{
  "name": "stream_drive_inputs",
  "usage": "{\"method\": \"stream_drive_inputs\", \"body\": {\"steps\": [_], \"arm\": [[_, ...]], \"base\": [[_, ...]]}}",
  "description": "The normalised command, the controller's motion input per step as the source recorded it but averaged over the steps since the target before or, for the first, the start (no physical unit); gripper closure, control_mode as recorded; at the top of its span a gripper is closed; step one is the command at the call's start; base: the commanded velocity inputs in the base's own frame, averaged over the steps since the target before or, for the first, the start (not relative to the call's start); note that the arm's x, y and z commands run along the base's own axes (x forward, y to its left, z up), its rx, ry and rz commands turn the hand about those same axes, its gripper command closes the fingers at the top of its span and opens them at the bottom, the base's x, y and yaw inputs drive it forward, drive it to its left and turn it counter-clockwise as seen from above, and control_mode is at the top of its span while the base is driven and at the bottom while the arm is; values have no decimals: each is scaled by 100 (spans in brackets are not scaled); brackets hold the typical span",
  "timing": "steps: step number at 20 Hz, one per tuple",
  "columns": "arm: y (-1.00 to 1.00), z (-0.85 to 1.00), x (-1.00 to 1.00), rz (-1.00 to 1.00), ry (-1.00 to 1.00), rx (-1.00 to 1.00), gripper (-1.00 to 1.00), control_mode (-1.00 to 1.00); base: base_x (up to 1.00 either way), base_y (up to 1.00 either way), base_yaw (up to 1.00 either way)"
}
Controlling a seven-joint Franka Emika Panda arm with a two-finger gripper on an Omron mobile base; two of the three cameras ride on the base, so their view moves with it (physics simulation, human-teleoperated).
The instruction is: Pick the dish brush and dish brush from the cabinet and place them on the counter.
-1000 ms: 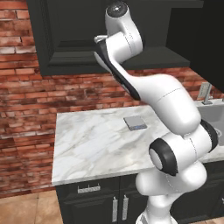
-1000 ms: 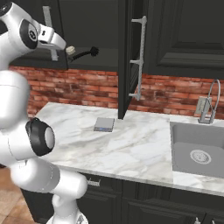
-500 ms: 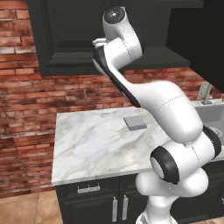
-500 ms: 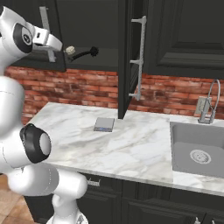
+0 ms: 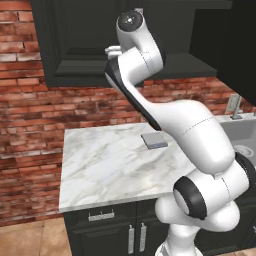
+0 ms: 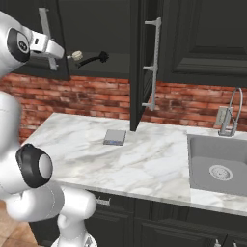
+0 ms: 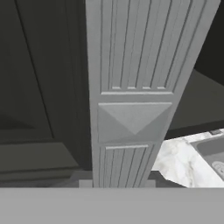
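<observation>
The dish brush (image 6: 90, 60) is seen at ten o'clock inside the open cabinet (image 6: 202, 43), high above the counter (image 6: 144, 164), with the gripper (image 6: 65, 54) set at the handle of the left cabinet door, presumably to open it wider, though the jaws' spread cannot be told.

A flat grey pad (image 6: 115, 137) lies well left of the sink (image 6: 219, 164), about level with its back rim. The sink is a grey basin with a round drain (image 6: 221, 171) near its middle. A curved silver faucet (image 6: 230, 114) stands just behind the sink at its back edge. A red brick wall (image 5: 30, 125) runs behind the sink and on to the left. Low black cupboards (image 5: 112, 230) with short silver handles (image 5: 101, 216) sit left of and below the sink, above a tan floor (image 5: 30, 240).
</observation>
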Motion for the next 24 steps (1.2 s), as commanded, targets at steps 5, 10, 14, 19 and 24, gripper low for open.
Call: {"method": "stream_drive_inputs", "body": {"steps": [5,10,14,19,24], "arm": [[15,-4,-35,0,0,0,100,-100],[16,-7,-30,0,0,0,100,-100],[22,-9,-23,0,0,0,100,-100],[24,-13,-23,0,1,-1,100,-100],[26,-10,-29,0,1,-2,100,-100]], "base": [[0,0,0],[0,0,0],[0,0,0],[0,0,0],[0,0,0]]}}
